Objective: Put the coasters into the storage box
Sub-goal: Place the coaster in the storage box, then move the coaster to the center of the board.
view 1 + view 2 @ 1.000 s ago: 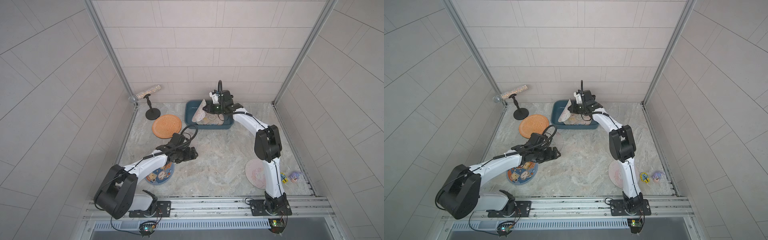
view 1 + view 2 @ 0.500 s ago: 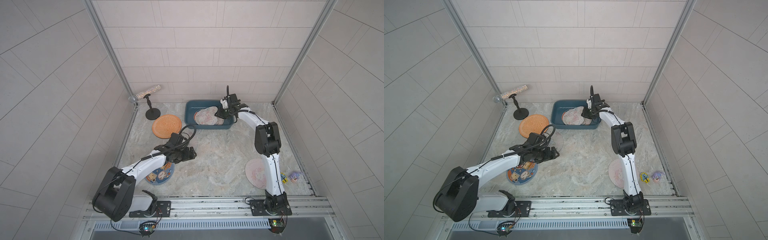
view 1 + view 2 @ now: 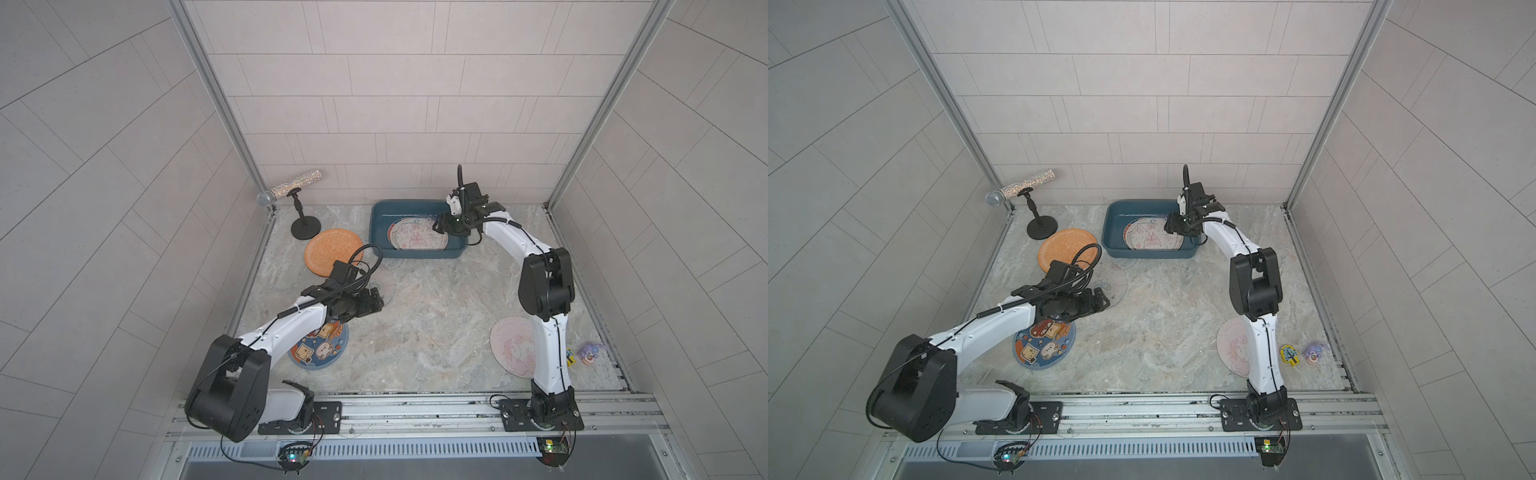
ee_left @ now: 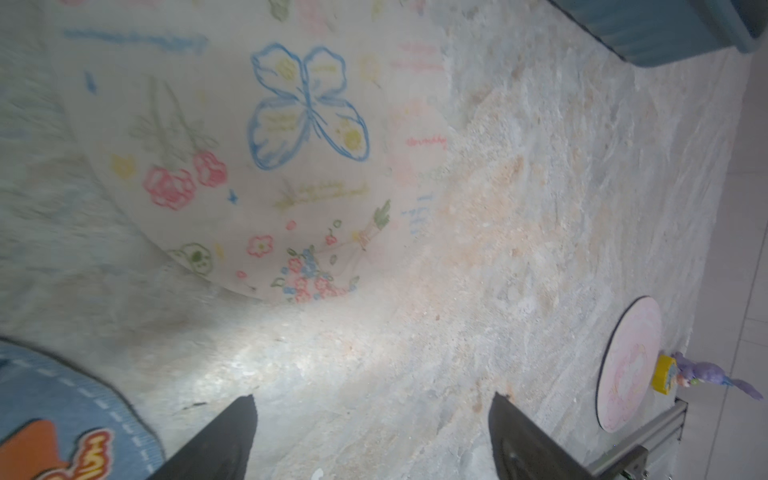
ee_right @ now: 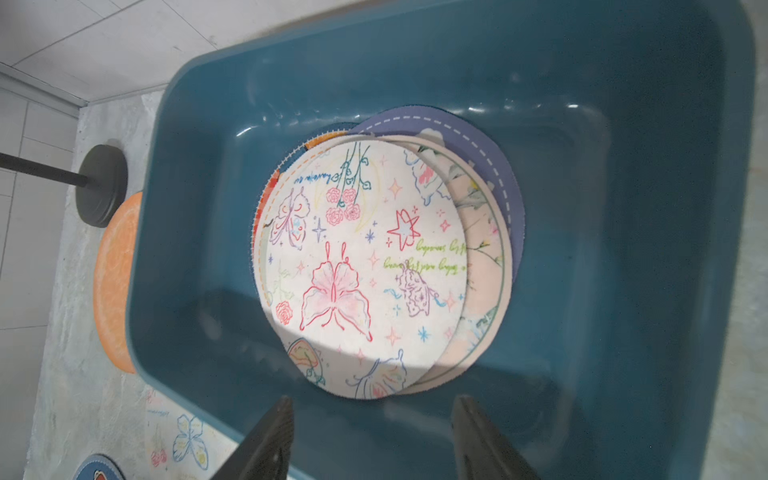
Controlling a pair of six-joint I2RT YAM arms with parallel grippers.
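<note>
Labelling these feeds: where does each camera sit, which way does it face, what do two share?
Top views: high over the front rail, looking down toward the back wall; both whole arms, left gripper and right gripper.
Left wrist: on the left arm, low, facing the blue-butterfly coaster; only fingertips show.
Right wrist: on the right arm, looking down into the storage box at the coaster stack; only fingertips show.
Shared: both wrist views show the blue-butterfly coaster.

2 dark fingers point(image 4: 216, 449) stand apart, empty, above the marbled surface point(image 4: 478, 249). A white butterfly coaster point(image 4: 291, 145) lies ahead, a blue coaster point(image 4: 62, 407) beside them, a pink coaster point(image 4: 629, 365) well apart.
</note>
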